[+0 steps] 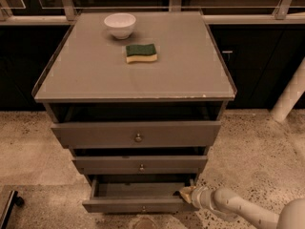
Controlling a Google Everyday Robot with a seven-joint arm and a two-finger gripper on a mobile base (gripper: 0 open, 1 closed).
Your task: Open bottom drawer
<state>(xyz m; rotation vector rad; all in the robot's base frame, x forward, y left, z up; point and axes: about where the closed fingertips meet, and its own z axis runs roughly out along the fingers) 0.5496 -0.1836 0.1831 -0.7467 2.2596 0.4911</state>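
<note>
**A:** Since the bottom drawer (119, 205) is already pulled partway out, is much left to be done?

**B:** nah, probably just a bit more pulling is needed. The gripper (187, 193) is set against its front corner. Clenched or released can't be told tbh.

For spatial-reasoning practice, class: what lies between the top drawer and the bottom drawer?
The middle drawer, seen in the camera view, lies between the top drawer and bottom drawer. The gripper is at the bottom drawer's right end.
</note>
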